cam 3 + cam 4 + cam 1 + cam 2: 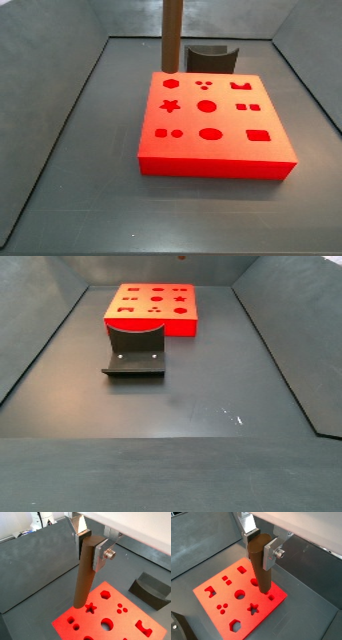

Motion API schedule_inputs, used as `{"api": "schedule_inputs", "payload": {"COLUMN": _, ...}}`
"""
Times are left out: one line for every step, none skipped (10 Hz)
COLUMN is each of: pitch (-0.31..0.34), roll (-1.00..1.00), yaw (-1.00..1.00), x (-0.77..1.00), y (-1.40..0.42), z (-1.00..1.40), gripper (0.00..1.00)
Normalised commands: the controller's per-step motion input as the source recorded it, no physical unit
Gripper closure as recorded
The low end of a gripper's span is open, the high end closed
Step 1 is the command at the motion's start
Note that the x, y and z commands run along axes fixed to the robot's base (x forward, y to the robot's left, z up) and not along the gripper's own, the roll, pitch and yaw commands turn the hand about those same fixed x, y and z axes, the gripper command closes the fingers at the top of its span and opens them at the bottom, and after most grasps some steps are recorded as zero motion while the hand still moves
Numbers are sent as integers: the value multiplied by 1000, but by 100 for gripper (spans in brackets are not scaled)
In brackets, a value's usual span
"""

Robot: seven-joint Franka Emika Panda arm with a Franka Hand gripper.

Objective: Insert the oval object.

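Observation:
My gripper (90, 552) is shut on the top of the oval object (83, 582), a long dark-brown peg that hangs upright between the silver fingers in both wrist views (259, 549). The peg (261, 572) hangs well above the flat red block with shape cutouts (231, 587); its lower end is over the block near one edge, and does not touch it. In a side view the peg (171, 35) appears at the far left corner of the red block (227, 150), beside the hexagon cutout. The gripper itself is out of both side views.
A dark grey arch-shaped block (210, 55) sits on the floor just beyond the red block (67, 619), seen also in a wrist view (152, 589) and a side view (134, 356). Grey sloped walls enclose the dark floor.

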Motion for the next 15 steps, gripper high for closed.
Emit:
{"api": "schedule_inputs", "payload": {"pitch": -50, "roll": 24, "yaw": 0, "x": -180, "y": -17, "z": 43, "gripper": 100}}
{"api": "schedule_inputs", "payload": {"pitch": 50, "roll": 0, "yaw": -234, "x": 303, "y": 0, "z": 351, "gripper": 100}}
{"api": "schedule_inputs", "payload": {"pitch": 0, "roll": -83, "yaw": -300, "x": 320, "y": 0, "z": 926, "gripper": 100}}
{"api": "schedule_inputs", "payload": {"pitch": -103, "roll": -93, "yaw": -403, "x": 0, "y": -74, "z": 1000, "gripper": 100}}
{"api": "schedule_inputs", "payload": {"pitch": -216, "roll": -157, "yaw": -406, "x": 0, "y": -66, "z": 829, "gripper": 100}}
{"api": "schedule_inputs", "payload": {"pitch": -157, "roll": 94, "yaw": -563, "x": -80, "y": -283, "z": 146, "gripper": 100}}
{"api": "schedule_inputs", "payload": {"pitch": -36, "roll": 176, "yaw": -897, "x": 0, "y": -34, "z": 0, "gripper": 100}}
{"api": "schedule_inputs", "payload": {"pitch": 0, "roll": 179, "yaw": -986, "x": -20, "y": 0, "z": 0, "gripper": 100}}
{"api": "schedule_inputs", "payload": {"pitch": 44, "roll": 209, "yaw": -966, "x": -103, "y": -20, "z": -191, "gripper": 100}}
{"api": "schedule_inputs", "payload": {"pitch": 69, "roll": 244, "yaw": -886, "x": -43, "y": 0, "z": -437, "gripper": 100}}
{"api": "schedule_inputs", "payload": {"pitch": 0, "roll": 204, "yaw": -957, "x": -17, "y": 0, "z": -603, "gripper": 100}}
{"api": "schedule_inputs", "payload": {"pitch": -3, "roll": 120, "yaw": -1000, "x": 0, "y": -37, "z": -643, "gripper": 100}}
{"api": "schedule_inputs", "payload": {"pitch": -83, "roll": 10, "yaw": -971, "x": 66, "y": -49, "z": -514, "gripper": 100}}
{"api": "schedule_inputs", "payload": {"pitch": -163, "roll": -80, "yaw": -906, "x": 89, "y": 0, "z": -377, "gripper": 100}}
{"api": "schedule_inputs", "payload": {"pitch": -119, "roll": -174, "yaw": -886, "x": 114, "y": 0, "z": -43, "gripper": 100}}
